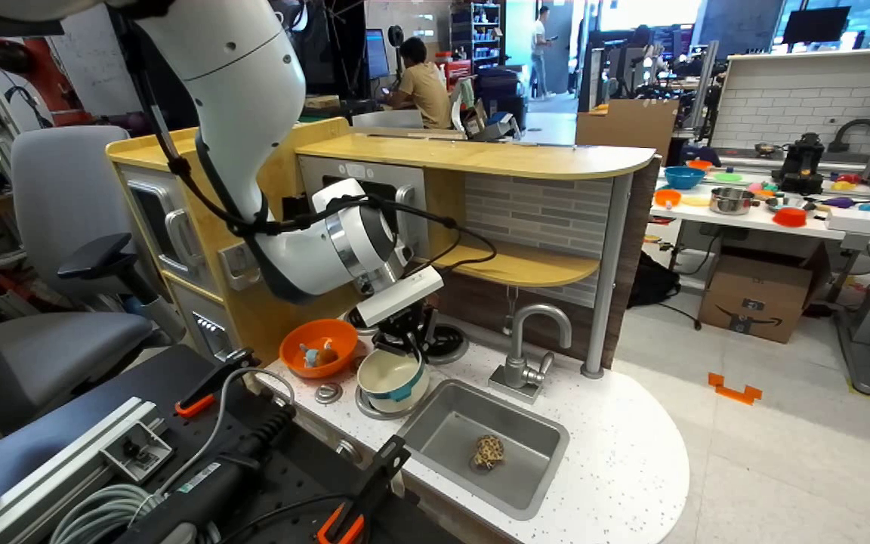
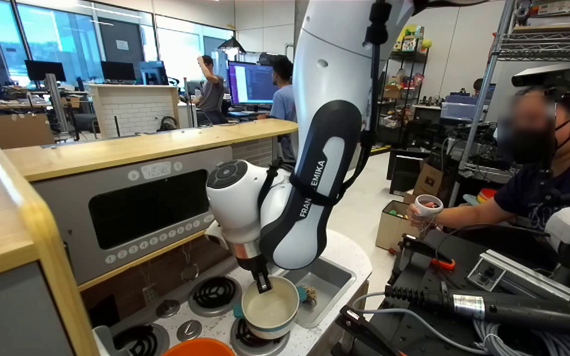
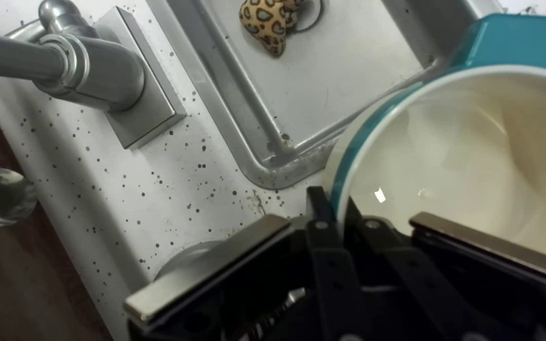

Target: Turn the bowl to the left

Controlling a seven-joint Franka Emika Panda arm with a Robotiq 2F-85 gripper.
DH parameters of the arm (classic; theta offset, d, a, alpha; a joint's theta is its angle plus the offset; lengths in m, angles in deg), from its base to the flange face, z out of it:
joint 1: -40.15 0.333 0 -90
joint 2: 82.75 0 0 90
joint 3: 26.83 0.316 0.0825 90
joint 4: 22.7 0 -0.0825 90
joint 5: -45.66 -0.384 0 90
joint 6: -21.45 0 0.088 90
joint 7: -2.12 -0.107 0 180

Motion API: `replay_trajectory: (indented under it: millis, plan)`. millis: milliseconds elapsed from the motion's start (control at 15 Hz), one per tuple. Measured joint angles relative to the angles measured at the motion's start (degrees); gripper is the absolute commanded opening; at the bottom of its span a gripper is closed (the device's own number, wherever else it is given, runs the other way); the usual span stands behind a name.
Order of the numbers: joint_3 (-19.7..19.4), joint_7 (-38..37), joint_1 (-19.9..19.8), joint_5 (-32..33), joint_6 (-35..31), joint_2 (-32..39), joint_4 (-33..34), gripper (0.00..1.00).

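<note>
Sink: grey metal basin set in the speckled white worktop; holds one leopard-print item, lying on its floor.
Faucet: grey metal, curved spout, standing just beside the sink.
Orange dish: round, farther from the sink than the bowl; holds a blue-and-brown item, kind unclear.
Bowl: small, cream, teal band under the rim, two teal handles; just beside the sink, over a burner; contact underneath hidden.
Bowl interior: cream floor and wall in sight, with one fingertip of the hand just inside.
Hand: tilted downward, grasping the bowl by its rim, one finger inside the wall and one outside; grip near the sink's faucet-side corner.
Bowl relative to hand: below it, rim between the two fingers, most of the round on the inner finger's side.
</note>
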Motion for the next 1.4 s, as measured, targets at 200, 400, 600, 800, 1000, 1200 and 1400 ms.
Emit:
replay_trajectory:
  millis: [200, 400, 600, 800, 1000, 1200, 1400]
  plan:
    - [0.62, -0.93, -0.6, -0.34, 0.01, 0.07, 0.0, 0.02]
    - [1.37, -1.48, -1.42, -0.62, 0.01, 0.07, 0.0, 0.02]
    - [1.59, -2.2, -1.73, -0.69, 0.01, 0.1, 0.0, 0.02]
    - [1.59, -2.78, -1.73, -0.69, 0.01, 0.32, 0.22, 0.31]
    - [1.66, -4.04, -1.73, -0.75, 0.07, 0.89, 0.68, 0.45]
    - [2.11, -6.4, -1.7, -0.85, 0.06, 3.5, 1.8, 0.69]
    - [2.39, -7.77, -1.7, -1.51, 0.06, 4.92, 2.41, 0.9]
